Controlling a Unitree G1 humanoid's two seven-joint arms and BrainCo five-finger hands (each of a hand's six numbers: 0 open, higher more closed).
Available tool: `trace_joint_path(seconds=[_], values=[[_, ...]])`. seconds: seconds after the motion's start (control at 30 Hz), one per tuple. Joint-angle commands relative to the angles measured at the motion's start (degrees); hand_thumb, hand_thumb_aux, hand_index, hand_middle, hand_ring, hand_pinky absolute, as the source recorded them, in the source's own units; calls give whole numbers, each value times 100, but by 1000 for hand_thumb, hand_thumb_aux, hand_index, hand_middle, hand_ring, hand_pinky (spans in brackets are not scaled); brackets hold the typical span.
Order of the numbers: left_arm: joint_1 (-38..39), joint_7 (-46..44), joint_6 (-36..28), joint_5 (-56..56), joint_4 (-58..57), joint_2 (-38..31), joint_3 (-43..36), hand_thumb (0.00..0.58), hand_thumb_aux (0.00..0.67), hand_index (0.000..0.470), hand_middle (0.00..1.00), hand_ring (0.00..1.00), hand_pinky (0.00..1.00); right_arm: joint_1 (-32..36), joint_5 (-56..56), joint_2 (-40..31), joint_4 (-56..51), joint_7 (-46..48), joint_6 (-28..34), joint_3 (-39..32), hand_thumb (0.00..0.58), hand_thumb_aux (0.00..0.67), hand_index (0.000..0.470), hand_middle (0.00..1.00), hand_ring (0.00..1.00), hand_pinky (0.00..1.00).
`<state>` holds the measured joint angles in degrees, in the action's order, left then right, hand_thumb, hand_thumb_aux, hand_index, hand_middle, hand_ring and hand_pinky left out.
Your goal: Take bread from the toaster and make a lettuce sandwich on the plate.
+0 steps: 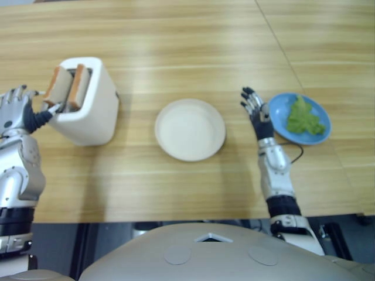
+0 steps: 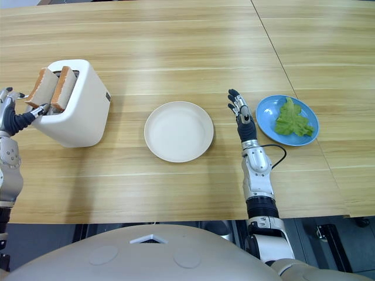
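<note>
— Silver fingers (image 1: 20, 92) of the left hand (image 1: 13, 111) spread beside the outer slice of bread (image 1: 57, 85), thumb at the rim of the white toaster (image 1: 91, 111); nothing gripped yet.
— Step in hand?
— Likely the first: lifting toast. Both slices upright in the slots, plate (image 1: 190, 130) waiting at mid-counter (image 1: 176, 35).
— Next move?
— Probably closing on that slice, then pulling straight up to clear the slot.
— And the right hand (image 2: 241, 117)?
— Dark fingers (image 2: 236, 104) straight and apart, holding nothing, raised between plate and blue dish (image 2: 266, 117) of lettuce (image 2: 291, 119); forearm over the counter's near edge.
</note>
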<state>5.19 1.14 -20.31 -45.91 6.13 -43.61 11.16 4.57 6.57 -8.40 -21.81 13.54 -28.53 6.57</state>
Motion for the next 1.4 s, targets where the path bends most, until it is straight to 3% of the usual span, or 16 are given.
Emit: trace_joint_path(seconds=[0.03, 0.3, 0.5, 0.63, 0.8, 0.93, 1.07, 1.3, 1.4], values=[[15, 204, 42, -109, 258, 51, 50, 580, 670, 460, 1000, 1000, 1000, -54, -3, -20, 3, -5, 84, 4, 0, 0, 0, 0, 0, 0], [-47, 778, 433, -235, 830, 188, 61, 580, 670, 460, 1000, 1000, 1000, -38, -18, -13, -51, -12, 98, -8, 0, 0, 0, 0, 0, 0], [-185, 1643, 776, -19, 1881, 561, 955, 580, 670, 460, 1000, 1000, 1000, -40, -29, -7, -80, -14, 102, -14, 0, 0, 0, 0, 0, 0], [-421, 2083, 1348, 486, 2712, 890, 1517, 580, 670, 460, 1000, 1000, 1000, -43, -41, 35, -109, -18, 89, -41, 0, 0, 0, 0, 0, 0], [-765, 1828, 1970, 1424, 3073, 1526, 1026, 580, 670, 460, 1000, 1000, 1000, 0, -46, 51, -155, -9, 92, -56, 0, 0, 0, 0, 0, 0], [-1116, 911, 2088, 2376, 2362, 2262, -292, 580, 670, 460, 1000, 1000, 1000, 19, -39, 36, -161, -15, 99, -41, 0, 0, 0, 0, 0, 0], [-1161, -58, 2116, 3148, 898, 3024, -1486, 580, 670, 460, 1000, 1000, 1000, 60, -2, -15, -196, -53, 119, 47, 0, 0, 0, 0, 0, 0], [-1449, -790, 2210, 3474, -1567, 3411, -2029, 580, 670, 460, 1000, 1000, 1000, 87, 33, -88, -195, -52, 155, 120, 0, 0, 0, 0, 0, 0], [-1593, -881, 1888, 3090, -2320, 3343, -2362, 580, 670, 460, 1000, 1000, 1000, 73, 29, -96, -180, -64, 163, 127, 0, 0, 0, 0, 0, 0]])
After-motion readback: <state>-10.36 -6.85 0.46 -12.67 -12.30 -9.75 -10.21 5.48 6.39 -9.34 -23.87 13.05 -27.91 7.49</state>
